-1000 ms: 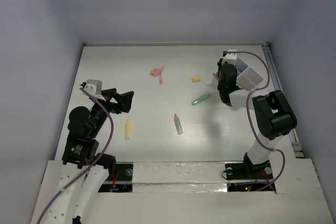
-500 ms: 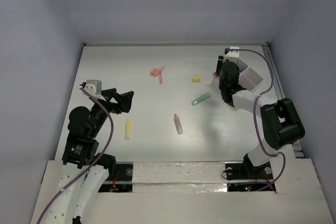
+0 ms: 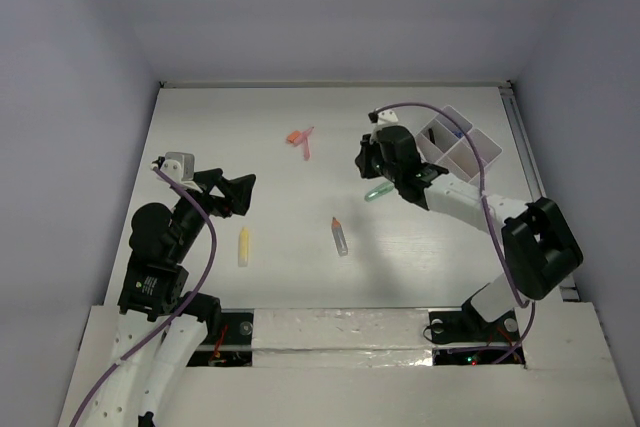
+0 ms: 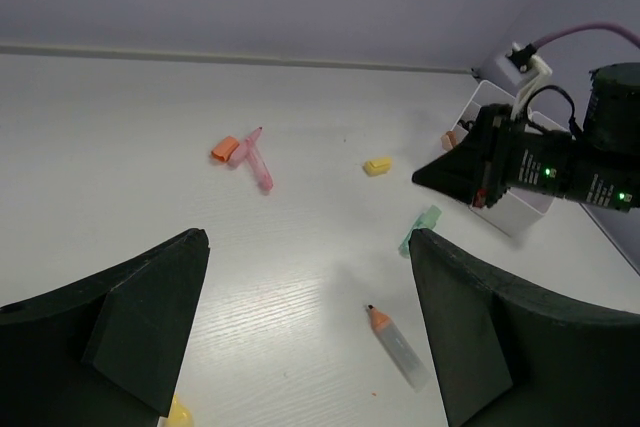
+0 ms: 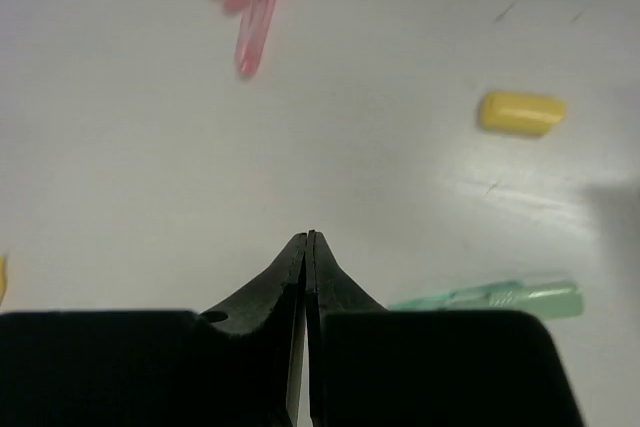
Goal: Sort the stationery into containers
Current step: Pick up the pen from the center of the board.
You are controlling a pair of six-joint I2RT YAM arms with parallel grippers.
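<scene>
Toward the right rear of the white surface [image 3: 200, 127] stands the white organiser tray [image 3: 460, 155], its thin walls splitting it into compartments; what lies inside is too small to tell. Just left of the tray the right pincer [image 5: 308, 242] hangs over the surface with its two fingers pressed flat together and nothing between them. From its wrist view the tips point at bare surface. The yellow eraser bit [image 5: 522, 112] lies ahead and to the right, and the green clip [image 5: 500, 297] lies close beside the fingers on the right. Neither one touches the pincer.

Farther left, near the middle rear, the pink pen [image 3: 305, 144] lies with the orange eraser bit [image 3: 294, 135] touching its far end. The orange-capped grey tube [image 3: 340, 235] lies alone near the centre, well apart from the tray, with its cap pointing away from the arms. The yellow tube [image 3: 243, 245] lies nearer the left arm, close to the left pincer [image 3: 225, 192]. That pincer stands with its fingers spread wide and holds nothing. It is raised off the surface and faces the scattered pieces.
</scene>
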